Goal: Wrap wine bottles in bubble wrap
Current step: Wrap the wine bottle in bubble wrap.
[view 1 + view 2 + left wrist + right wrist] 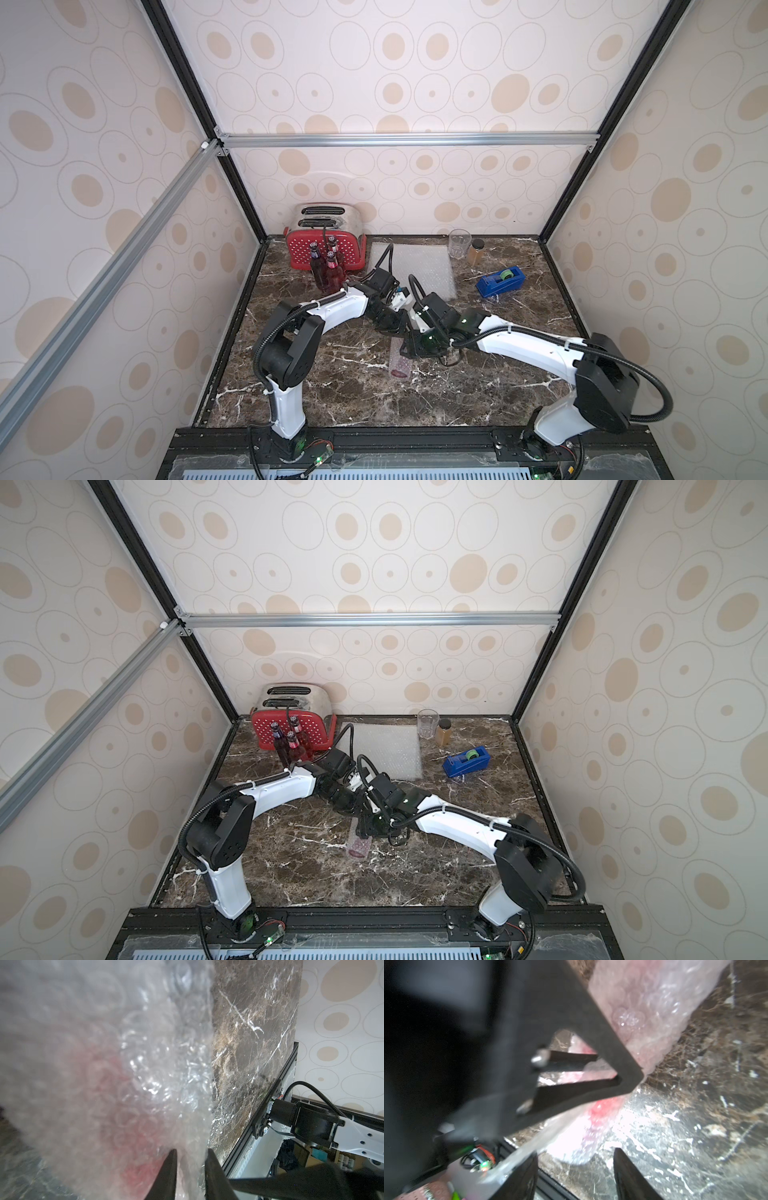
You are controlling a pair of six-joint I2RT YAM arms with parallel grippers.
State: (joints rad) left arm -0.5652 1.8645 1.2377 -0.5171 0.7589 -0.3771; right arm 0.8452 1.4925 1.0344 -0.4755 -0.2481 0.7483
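One wine bottle with red liquid lies rolled in bubble wrap (400, 362) (360, 845) at the table's middle. Both wrists crowd over its far end. In the left wrist view my left gripper (191, 1152) has its jaws slightly apart, with a loose edge of the wrap (145, 1064) between them. My right gripper (576, 1155) is open and empty, and the roll's end (593, 1124) lies just beyond its tips. A left finger (591, 1043) rests across the roll. Three bare wine bottles (330, 272) (291, 748) stand at the back left. A flat bubble wrap sheet (419, 266) (386, 750) lies behind the arms.
A steel toaster (324, 216) with a red perforated panel (303, 249) stands at the back left, right behind the bottles. At the back right are a clear glass (459, 243), an amber jar (475, 252) and a blue tape dispenser (500, 280). A black rail (374, 434) edges the table's front.
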